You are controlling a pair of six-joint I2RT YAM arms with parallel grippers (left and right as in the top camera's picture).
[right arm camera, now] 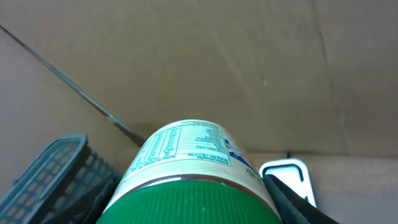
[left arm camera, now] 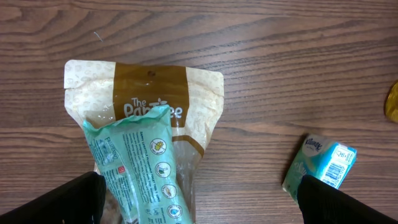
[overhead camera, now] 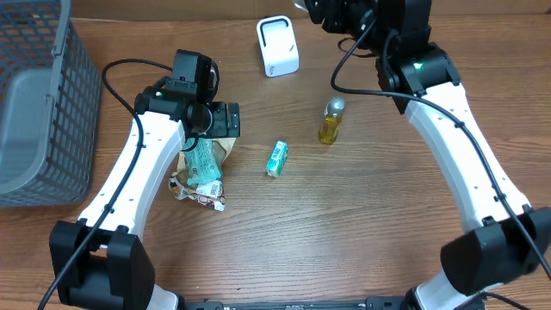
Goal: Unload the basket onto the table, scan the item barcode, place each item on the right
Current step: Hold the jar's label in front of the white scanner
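Observation:
My right gripper [right arm camera: 193, 208] is shut on a round canister [right arm camera: 186, 155] with a green ribbed lid and a nutrition label, held up off the table. In the overhead view the right gripper [overhead camera: 344, 13] sits at the far edge, just right of the white barcode scanner [overhead camera: 277, 46]; the canister is hidden there. The scanner [right arm camera: 287, 177] shows just behind the canister's right side. My left gripper [left arm camera: 202, 202] hangs open over a green wipes pack [left arm camera: 143, 168] lying on a brown-and-white pouch [left arm camera: 155, 93], touching neither.
A small teal tissue pack [overhead camera: 276, 158] and a yellow-liquid bottle [overhead camera: 331, 120] stand mid-table. The wipes pack [overhead camera: 202, 159] and a snack wrapper [overhead camera: 202, 196] lie under the left arm. A grey mesh basket [overhead camera: 39, 103] fills the left edge.

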